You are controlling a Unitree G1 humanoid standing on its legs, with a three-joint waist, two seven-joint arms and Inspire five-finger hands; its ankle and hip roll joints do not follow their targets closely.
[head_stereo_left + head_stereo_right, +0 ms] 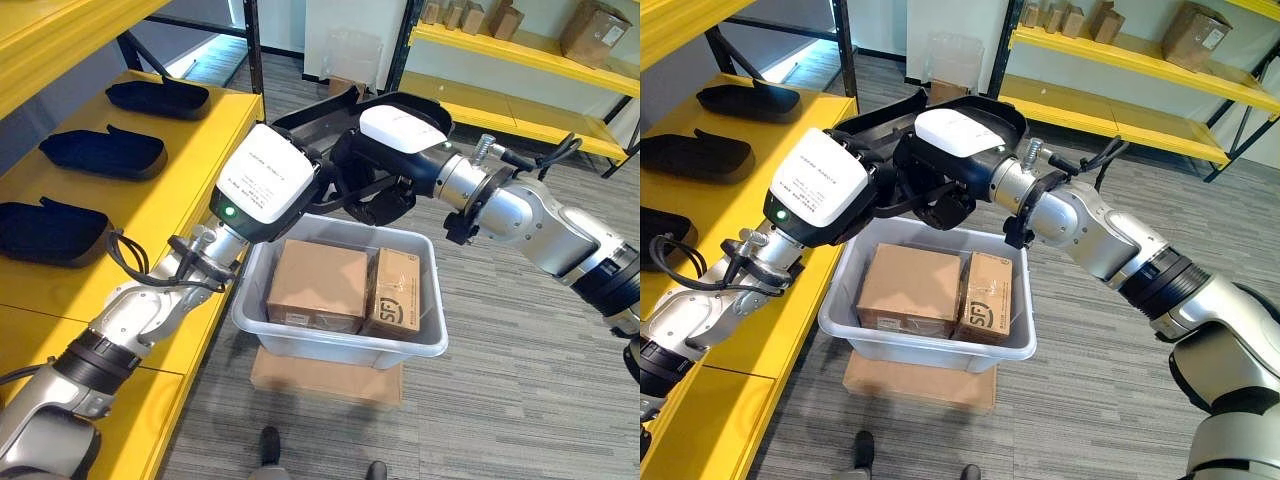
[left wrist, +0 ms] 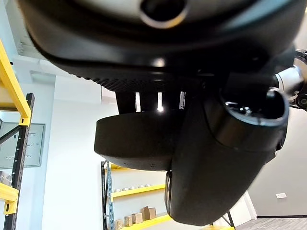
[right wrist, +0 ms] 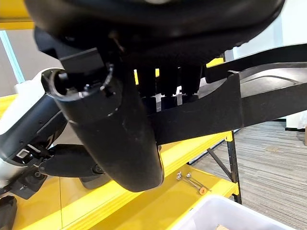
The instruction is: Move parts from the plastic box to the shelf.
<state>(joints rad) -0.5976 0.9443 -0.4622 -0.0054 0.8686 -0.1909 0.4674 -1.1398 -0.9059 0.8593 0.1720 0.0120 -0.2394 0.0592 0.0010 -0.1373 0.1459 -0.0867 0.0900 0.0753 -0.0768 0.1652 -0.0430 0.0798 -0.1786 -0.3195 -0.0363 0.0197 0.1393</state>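
**A:** What is on the far left?

**B:** A yellow shelf (image 1: 150, 250) runs along the robot's left side. Three black moulded parts (image 1: 102, 152) lie on it in a row, each apart from the next.

**A:** And moving toward the middle?

**B:** The left hand (image 1: 335, 185) reaches in from the lower left, raised above the near edge of the shelf and the bin. It meets one end of a long black tray-like part (image 1: 330, 110), which is held up in the air over the bin. In the left wrist view its thumb (image 2: 225, 158) curls under the part's dark underside, so the hand is clasped on it.

**A:** What is underneath?

**B:** A pale grey plastic box (image 1: 340, 340) stands on the carpet, resting on a flat piece of cardboard (image 1: 325, 375). Inside are two brown cardboard cartons (image 1: 318, 285), side by side and touching.

**A:** And on the right?

**B:** The right hand (image 1: 385, 195) comes in from the right and grasps the other end of the same black part; in the right wrist view its fingers (image 3: 168, 79) wrap over the edge. Further right, in the background, another yellow rack (image 1: 520, 50) holds several small cardboard boxes (image 1: 595, 30).
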